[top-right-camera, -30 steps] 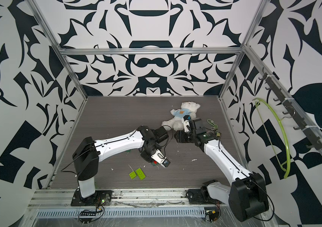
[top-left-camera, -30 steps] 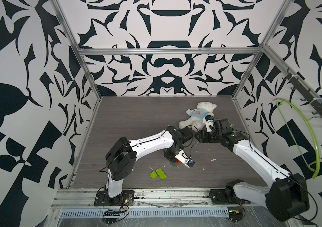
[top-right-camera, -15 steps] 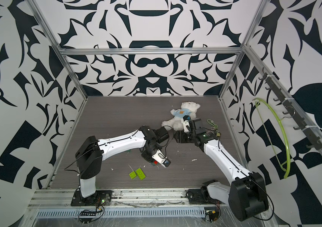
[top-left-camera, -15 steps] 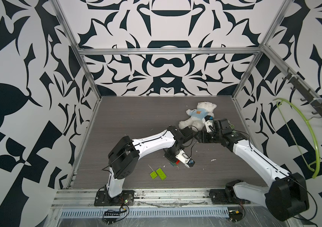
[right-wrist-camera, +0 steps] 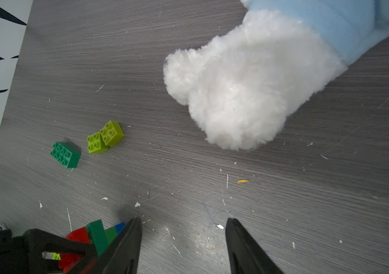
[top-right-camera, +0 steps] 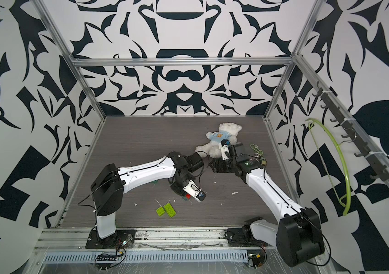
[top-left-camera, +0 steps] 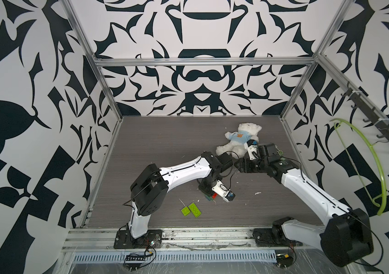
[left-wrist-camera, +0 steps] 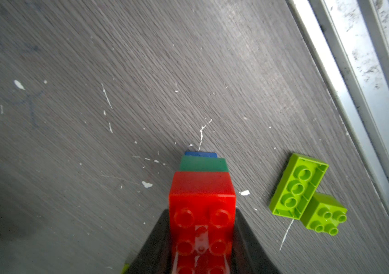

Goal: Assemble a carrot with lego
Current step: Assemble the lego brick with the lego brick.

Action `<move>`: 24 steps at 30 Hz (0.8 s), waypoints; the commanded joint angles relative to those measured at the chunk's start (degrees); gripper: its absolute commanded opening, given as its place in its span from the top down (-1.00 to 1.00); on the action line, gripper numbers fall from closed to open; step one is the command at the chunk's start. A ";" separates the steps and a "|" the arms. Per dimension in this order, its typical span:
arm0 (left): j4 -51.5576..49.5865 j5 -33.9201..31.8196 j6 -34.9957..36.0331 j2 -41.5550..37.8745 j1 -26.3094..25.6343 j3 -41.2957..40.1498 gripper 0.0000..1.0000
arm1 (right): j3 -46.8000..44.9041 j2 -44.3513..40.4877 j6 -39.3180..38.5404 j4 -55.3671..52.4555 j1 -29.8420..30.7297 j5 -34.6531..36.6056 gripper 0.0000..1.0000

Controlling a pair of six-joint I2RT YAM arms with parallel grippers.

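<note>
While left gripper (left-wrist-camera: 202, 214) pinches half-built carrot (left-wrist-camera: 203, 185), right gripper (right-wrist-camera: 183, 221) gapes empty. Step: stacking. Next likely: fetch near lime bricks (left-wrist-camera: 298, 186), press on straight.

Your two arms nose to nose mid-table, bricks up front

Your left gripper (top-left-camera: 210, 194) sits low over the grey table (top-left-camera: 165, 147) with the carrot (top-left-camera: 214, 195) poking out under it. Only a bit of red and dark green shows, and honestly you can't judge the grip from up here. Near it, toward the front rail, two lime-green bricks lie touching side by side, a square one (top-left-camera: 185, 211) and an oblong one (top-left-camera: 194, 210). Your right gripper (top-left-camera: 238, 165) is just beside the legs of the white teddy bear (top-left-camera: 238, 142), pointing at your left arm's wrist. A green hanger (top-left-camera: 378, 166) hangs on the right wall.
</note>
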 commanded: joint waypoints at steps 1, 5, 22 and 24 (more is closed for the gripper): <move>-2.12 2.38 -0.83 -0.13 0.43 -0.41 0.52 | -0.29 -0.08 0.33 1.23 -0.28 -0.77 -0.23; -2.72 3.00 -0.81 -0.22 0.66 -0.26 0.52 | -0.27 -0.26 0.31 1.14 -0.28 -0.84 -0.23; -1.82 1.71 0.55 -1.92 0.58 0.23 0.51 | -0.53 0.18 0.31 1.65 -0.29 -1.73 -0.23; -1.41 1.59 0.79 -2.27 0.58 -0.05 0.52 | -0.60 0.19 0.37 1.80 -0.28 -1.73 -0.23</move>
